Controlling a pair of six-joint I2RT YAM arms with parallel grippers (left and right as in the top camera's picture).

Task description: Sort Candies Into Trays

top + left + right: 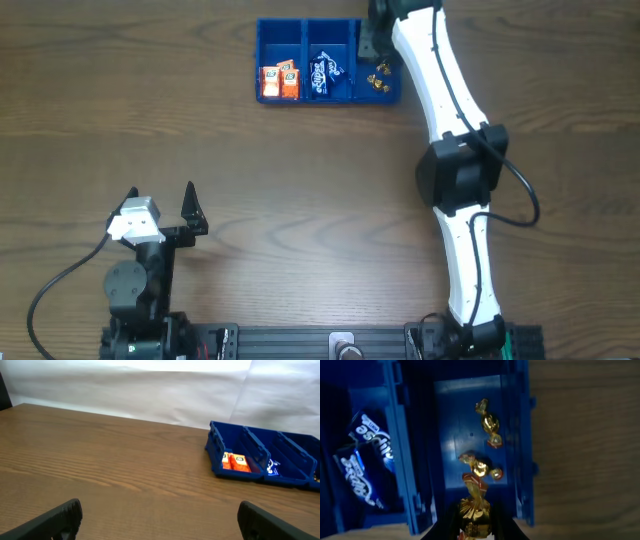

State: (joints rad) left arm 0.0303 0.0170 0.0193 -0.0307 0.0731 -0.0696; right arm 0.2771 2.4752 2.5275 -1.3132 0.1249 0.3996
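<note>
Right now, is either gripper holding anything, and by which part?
The right gripper pinches a gold-wrapped candy by its middle, over the blue tray. The left gripper is open and empty.

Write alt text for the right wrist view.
The right gripper holds a gold-wrapped candy over an end compartment of the blue tray, where two more gold candies already lie. The neighbouring compartment holds dark blue candy packets, and the wooden table shows beside the tray.

Overhead looks down; left wrist views blue tray (214, 450) from afar, right closely above.
</note>
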